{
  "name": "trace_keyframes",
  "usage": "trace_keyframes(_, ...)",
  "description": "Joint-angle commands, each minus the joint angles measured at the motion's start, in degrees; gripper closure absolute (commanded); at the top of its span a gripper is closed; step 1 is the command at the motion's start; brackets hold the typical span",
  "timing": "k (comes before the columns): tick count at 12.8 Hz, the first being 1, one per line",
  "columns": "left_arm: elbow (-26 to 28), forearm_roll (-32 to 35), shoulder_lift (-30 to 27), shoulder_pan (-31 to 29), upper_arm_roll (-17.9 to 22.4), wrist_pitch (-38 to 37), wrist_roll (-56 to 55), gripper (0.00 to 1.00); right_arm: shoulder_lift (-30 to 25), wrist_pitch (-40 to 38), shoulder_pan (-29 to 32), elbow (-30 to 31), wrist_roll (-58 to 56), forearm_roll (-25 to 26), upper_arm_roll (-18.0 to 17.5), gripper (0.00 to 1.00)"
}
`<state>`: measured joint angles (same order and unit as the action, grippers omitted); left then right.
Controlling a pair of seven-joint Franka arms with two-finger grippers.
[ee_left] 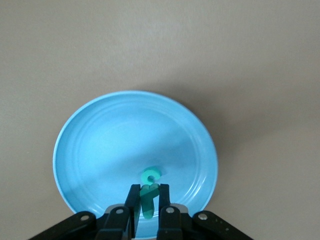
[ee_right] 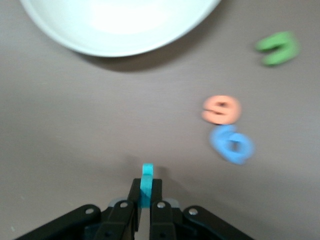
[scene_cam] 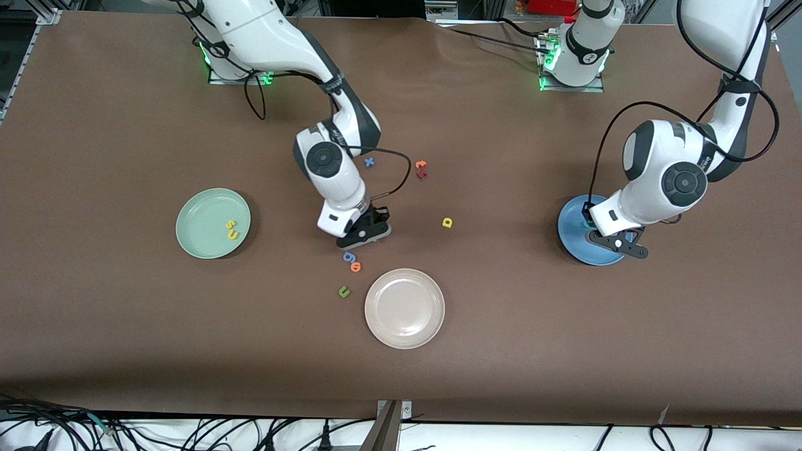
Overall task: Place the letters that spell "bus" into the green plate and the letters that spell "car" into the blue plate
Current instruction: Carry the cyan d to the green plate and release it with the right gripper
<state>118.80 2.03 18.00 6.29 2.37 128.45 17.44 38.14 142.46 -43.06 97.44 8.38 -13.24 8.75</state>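
My left gripper (scene_cam: 617,245) hangs over the blue plate (scene_cam: 573,235), shut on a small teal r (ee_left: 150,202). A teal c (ee_left: 151,175) lies in the blue plate (ee_left: 110,140) just past the left gripper (ee_left: 148,189). My right gripper (scene_cam: 369,233) is low over mid-table, shut on a teal b (ee_right: 147,172) held on edge; in its own wrist view the right gripper (ee_right: 146,184) pinches it tightly. The green plate (scene_cam: 197,216) holds a yellow s (scene_cam: 229,223) and a yellow u (scene_cam: 233,235). A yellow a (scene_cam: 447,222) lies on the table toward the blue plate.
A blue g (scene_cam: 348,256), an orange e (scene_cam: 356,267) and a dark green u (scene_cam: 343,291) lie nearer the camera than the right gripper. A cream plate (scene_cam: 405,332) sits beside them. An orange t (scene_cam: 421,165), a red letter (scene_cam: 421,175) and a blue x (scene_cam: 369,161) lie farther back.
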Motion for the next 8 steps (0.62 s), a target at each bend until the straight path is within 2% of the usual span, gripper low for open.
trace_keyframes(1,5.64,0.00,-1.31,-1.10,-0.35,7.13,4.70,0.96,-5.17,-12.60,0.61,0.21,-2.49,-0.56,5.64,1.00)
trace_keyframes(3,7.23,0.00,0.27,-1.63,-0.35,11.54,4.88,0.95,-6.40,-19.91,1.49,0.29,-2.58,-0.65,7.68,1.00)
trace_keyframes(6,7.94,-0.35,1.68,-1.63,-0.26,14.19,3.66,0.95,-7.46,-33.25,1.49,0.91,-7.56,-0.56,15.13,1.00)
trace_keyframes(8,7.15,-4.91,2.56,-1.54,-0.18,14.28,1.73,0.97,-6.94,-37.95,1.58,2.05,-10.39,-0.47,20.32,1.00)
